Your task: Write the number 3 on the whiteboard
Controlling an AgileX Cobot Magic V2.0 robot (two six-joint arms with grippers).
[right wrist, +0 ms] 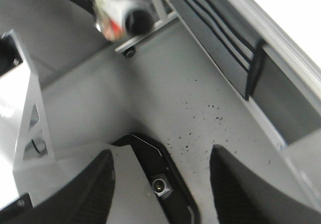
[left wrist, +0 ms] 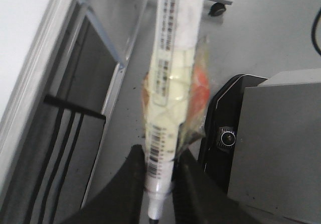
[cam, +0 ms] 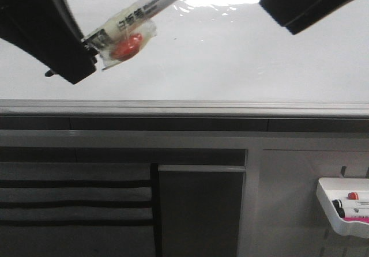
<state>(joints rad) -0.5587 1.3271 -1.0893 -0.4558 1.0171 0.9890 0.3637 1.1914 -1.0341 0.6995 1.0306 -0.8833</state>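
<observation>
The whiteboard (cam: 230, 61) fills the upper half of the front view, glossy white with glare and a grey edge strip (cam: 184, 106). No number 3 is in view on it. My left gripper (cam: 87, 42) is at the upper left in front of the board, shut on a white marker (cam: 144, 9) that has a red lump taped to its barrel. In the left wrist view the marker (left wrist: 170, 68) is pinched between the black fingers of the gripper (left wrist: 160, 156), its tip pointing back past them. My right gripper (cam: 288, 12), at the upper right, is open and holds nothing (right wrist: 163, 153).
Below the board stands a grey frame with a dark panel (cam: 199, 211) and black slats (cam: 75, 202). A small white tray (cam: 346, 208) with markers hangs at the lower right. The speckled grey floor (right wrist: 190, 103) and a camera housing (right wrist: 159, 186) show under the right gripper.
</observation>
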